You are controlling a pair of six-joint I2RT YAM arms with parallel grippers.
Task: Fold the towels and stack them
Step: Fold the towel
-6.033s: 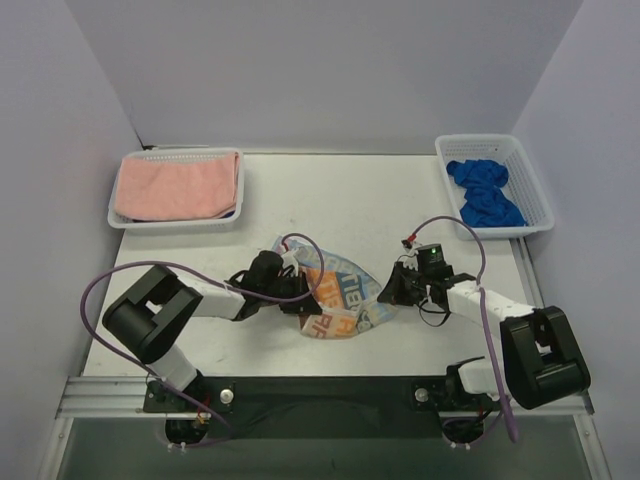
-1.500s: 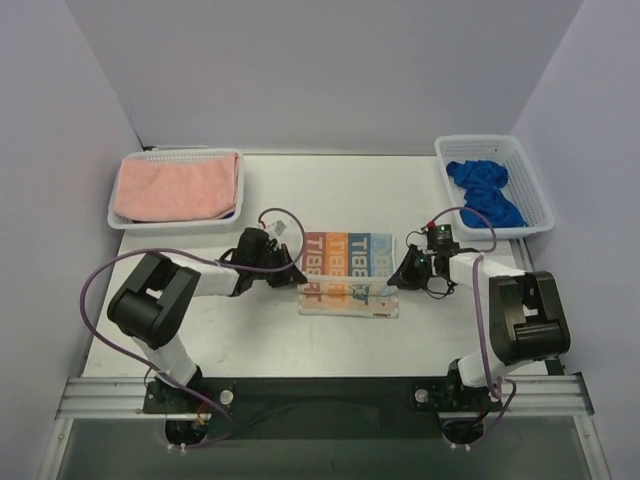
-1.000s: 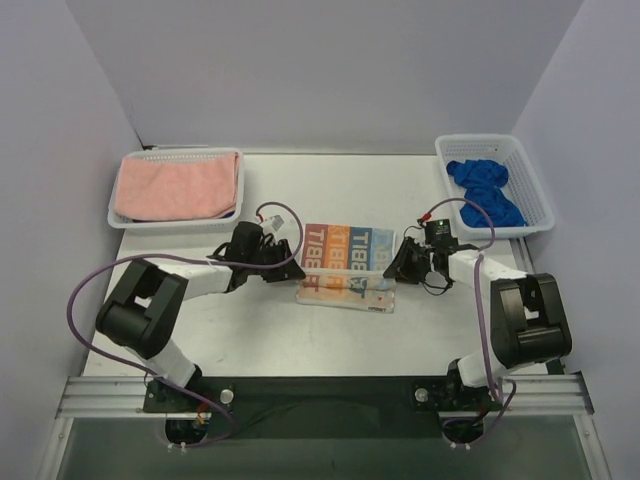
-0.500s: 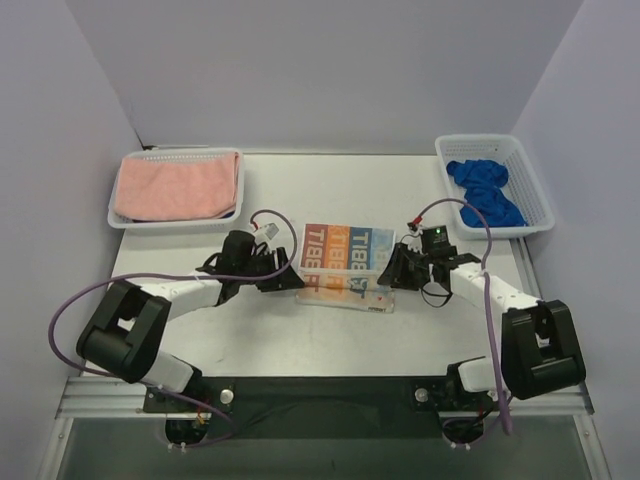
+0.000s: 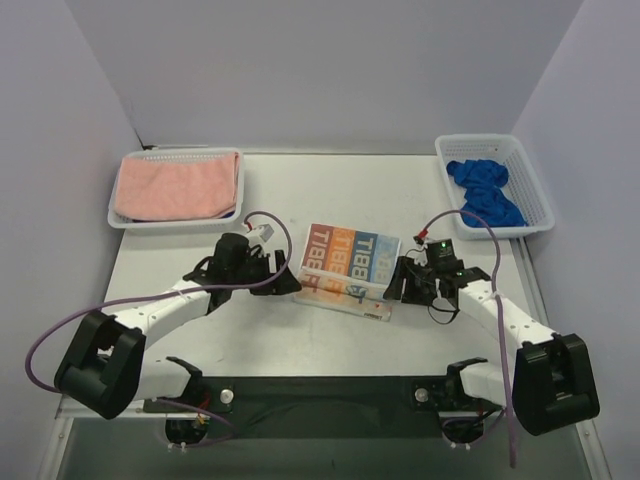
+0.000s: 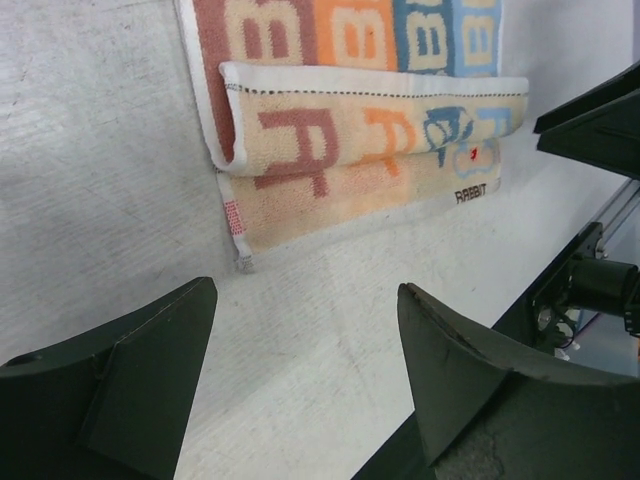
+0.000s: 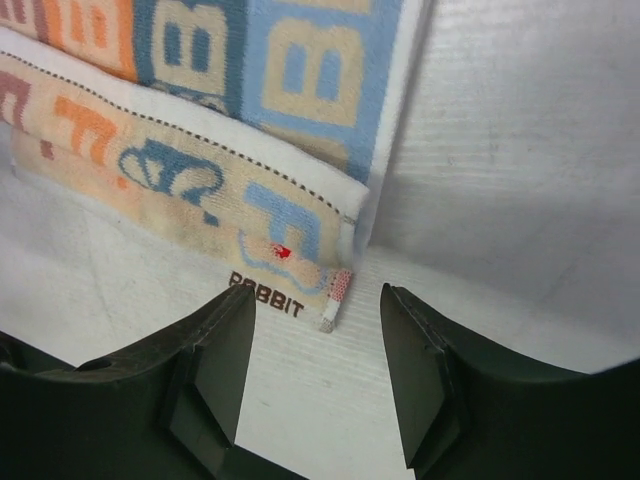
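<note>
Your left gripper (image 6: 305, 300) and right gripper (image 7: 318, 300) stand open and empty at the two ends of the rabbit towel (image 5: 350, 262), which lies part-folded on the worktop (image 5: 330, 190). A low move may snag a corner (both are very near) and undo the fold.

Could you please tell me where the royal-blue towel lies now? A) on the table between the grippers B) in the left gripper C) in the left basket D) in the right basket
D: the blue towel lies crumpled inside the right basket, at the table's far right corner.
</note>
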